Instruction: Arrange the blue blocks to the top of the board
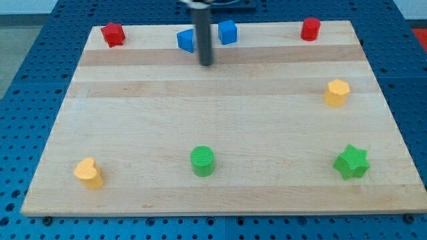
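Two blue blocks sit near the view's top edge of the wooden board [220,180]. One blue block [185,40] is partly hidden behind the rod on its left. The other blue block [227,31] stands just right of the rod, slightly higher. My tip [206,64] rests on the board just below and between the two blue blocks, closer to the left one. The rod rises from there out of the view's top.
A red block [113,34] sits at the top left and a red cylinder [310,29] at the top right. A yellow block [337,93] is at the right. A yellow heart [89,173], a green cylinder [202,161] and a green star [351,162] lie along the bottom.
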Action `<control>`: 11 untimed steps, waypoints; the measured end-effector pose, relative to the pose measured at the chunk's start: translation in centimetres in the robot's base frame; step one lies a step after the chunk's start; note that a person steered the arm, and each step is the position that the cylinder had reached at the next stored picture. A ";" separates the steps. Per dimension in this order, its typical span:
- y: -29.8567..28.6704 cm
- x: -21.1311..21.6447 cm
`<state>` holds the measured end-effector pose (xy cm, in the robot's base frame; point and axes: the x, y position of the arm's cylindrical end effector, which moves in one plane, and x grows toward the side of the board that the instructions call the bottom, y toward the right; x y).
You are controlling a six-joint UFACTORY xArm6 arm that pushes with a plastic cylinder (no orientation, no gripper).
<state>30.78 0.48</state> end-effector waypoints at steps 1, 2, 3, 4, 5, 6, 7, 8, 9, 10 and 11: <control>0.5 -5.7; -2.8 -6.0; -3.0 -3.6; -4.4 -4.6; -6.3 -9.2; -7.5 -9.7; -5.5 -11.1; -1.3 -7.5; -1.0 -4.7; -0.9 -3.4; -0.3 -7.2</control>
<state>23.57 0.18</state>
